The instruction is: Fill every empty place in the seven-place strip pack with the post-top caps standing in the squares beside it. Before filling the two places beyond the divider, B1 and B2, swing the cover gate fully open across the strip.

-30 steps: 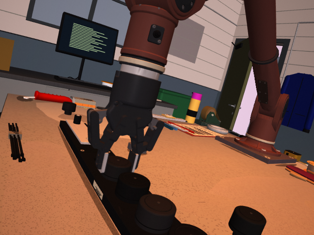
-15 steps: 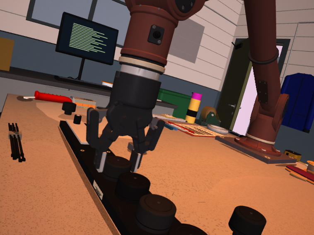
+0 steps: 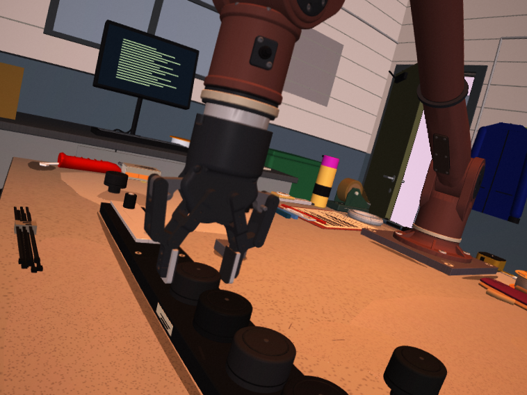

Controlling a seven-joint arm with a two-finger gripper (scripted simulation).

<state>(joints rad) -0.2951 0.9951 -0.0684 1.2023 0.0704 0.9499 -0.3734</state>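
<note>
A black post-top cap [image 3: 195,276] sits in a place of the black strip pack [image 3: 170,298], farthest back in a row of several caps that runs toward the near edge, such as the neighbour [image 3: 222,313]. My gripper [image 3: 199,267] stands open around that far cap and holds nothing. Beyond it the pale cover gate [image 3: 127,221] lies over the strip's far end. One more cap [image 3: 414,369] stands on the table right of the strip, and one small dark cap stands past the far end.
The arm's base [image 3: 429,247] is bolted to the table at the right. A bundle of black rods [image 3: 26,238] lies left of the strip, and a red-handled tool [image 3: 87,164] lies at the far edge. Printed sheets and a yellow-black cylinder [image 3: 324,181] stand behind.
</note>
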